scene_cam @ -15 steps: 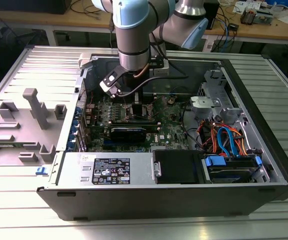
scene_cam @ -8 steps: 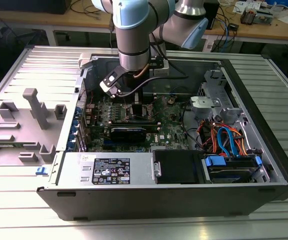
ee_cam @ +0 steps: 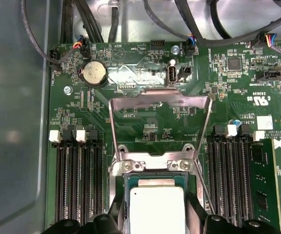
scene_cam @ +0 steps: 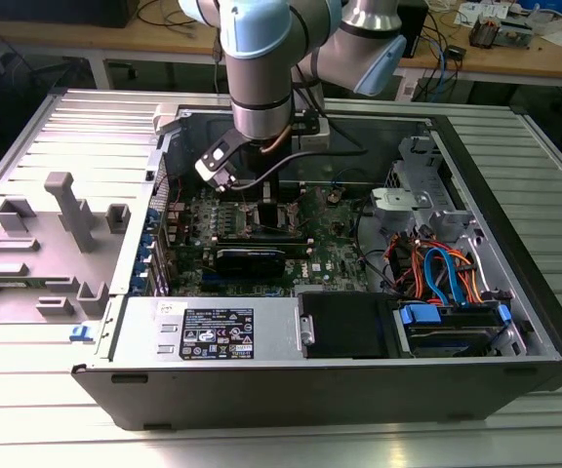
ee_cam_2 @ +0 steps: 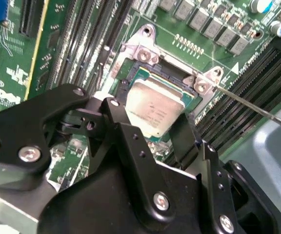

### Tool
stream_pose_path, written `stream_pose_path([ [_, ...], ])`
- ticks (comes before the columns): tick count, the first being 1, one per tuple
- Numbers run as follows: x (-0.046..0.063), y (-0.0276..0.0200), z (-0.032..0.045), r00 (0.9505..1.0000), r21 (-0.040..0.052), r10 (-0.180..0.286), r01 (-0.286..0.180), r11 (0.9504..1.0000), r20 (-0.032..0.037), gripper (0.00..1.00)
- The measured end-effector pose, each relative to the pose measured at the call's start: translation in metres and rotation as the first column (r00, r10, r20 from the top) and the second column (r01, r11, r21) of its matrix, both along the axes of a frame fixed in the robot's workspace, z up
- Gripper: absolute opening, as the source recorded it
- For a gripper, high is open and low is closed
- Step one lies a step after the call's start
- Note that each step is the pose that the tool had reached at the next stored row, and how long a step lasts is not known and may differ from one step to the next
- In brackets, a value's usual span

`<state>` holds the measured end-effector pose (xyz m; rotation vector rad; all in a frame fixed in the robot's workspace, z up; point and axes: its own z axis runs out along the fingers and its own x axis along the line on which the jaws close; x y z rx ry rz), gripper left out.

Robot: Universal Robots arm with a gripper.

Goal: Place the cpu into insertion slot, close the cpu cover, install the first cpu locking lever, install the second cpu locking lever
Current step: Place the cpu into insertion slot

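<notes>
The cpu (ee_cam_2: 152, 109), a flat square chip with a dull silver top, lies flat in the insertion slot (ee_cam_2: 172, 74) on the green board. My gripper (ee_cam_2: 150, 124) straddles it, one black finger (ee_cam_2: 116, 114) against each of two opposite edges. In the first wrist view the cpu (ee_cam: 157, 207) sits in the insertion slot (ee_cam: 155, 165) below the hinge. The cpu cover (ee_cam: 160, 98), a thin metal frame, is swung open away from the socket. A thin wire locking lever (ee_cam_2: 257, 109) stands raised beside the socket. In the exterior view my gripper (scene_cam: 266, 207) reaches down into the case.
Black memory slots (ee_cam: 79, 185) flank the socket, with a memory stick (ee_cam: 262, 185) on one side. Cables (ee_cam: 213, 29) run along the case wall, and a coin battery (ee_cam: 92, 73) sits beyond the cover. A power supply (scene_cam: 213, 331) and drive bay (scene_cam: 447, 327) line the case's front.
</notes>
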<state>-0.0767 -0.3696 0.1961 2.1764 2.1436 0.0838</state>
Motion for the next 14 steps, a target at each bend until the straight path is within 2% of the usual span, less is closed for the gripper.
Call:
stream_pose_path([
  [14, 0.0011, 0.004, 0.0, 1.0, 0.0003, 0.0, 0.0, 1.0, -0.0002, 0.61],
])
